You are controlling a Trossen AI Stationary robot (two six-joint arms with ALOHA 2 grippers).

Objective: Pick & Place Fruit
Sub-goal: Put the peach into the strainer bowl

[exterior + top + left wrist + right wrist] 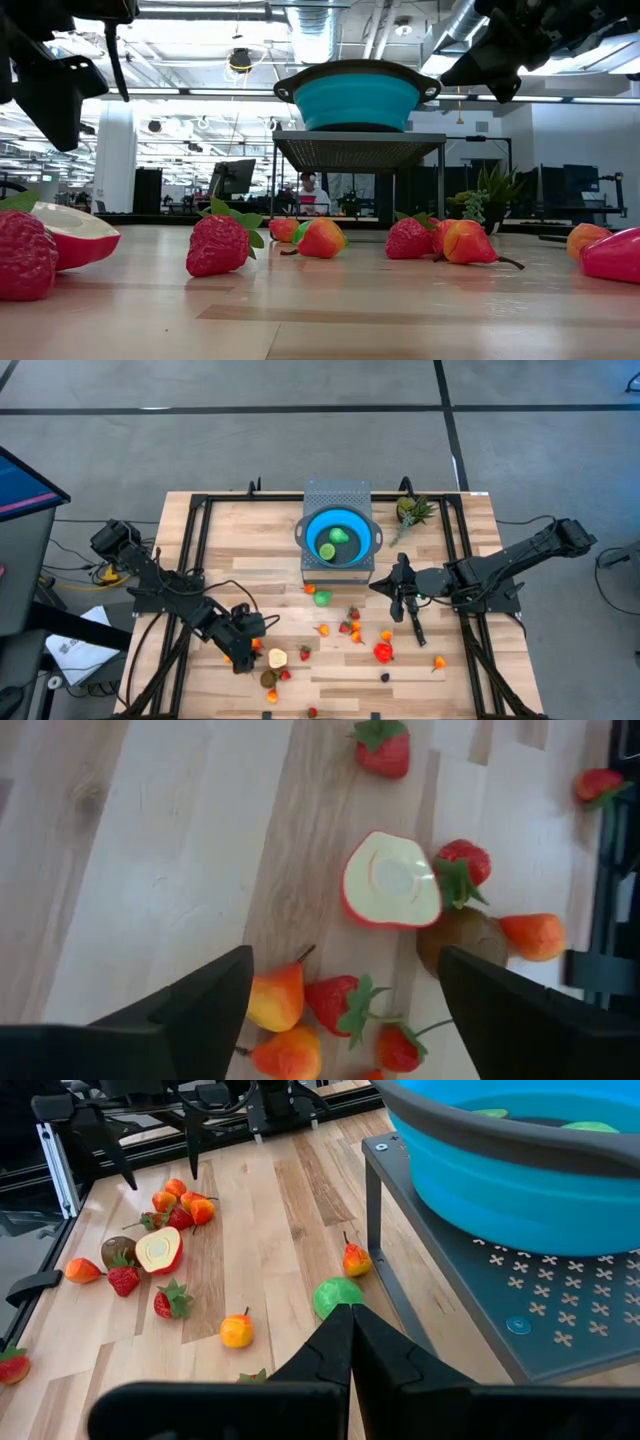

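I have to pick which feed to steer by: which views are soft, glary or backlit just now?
Low view: backlit by ceiling lights, round blue plastic bowl clear, nearest red strawberry soft. Left wrist view: soft all over, open left pincer above small orange pear-shaped fruits. High view: even light, no glare. Right wrist view: crisp on the round green fruit.
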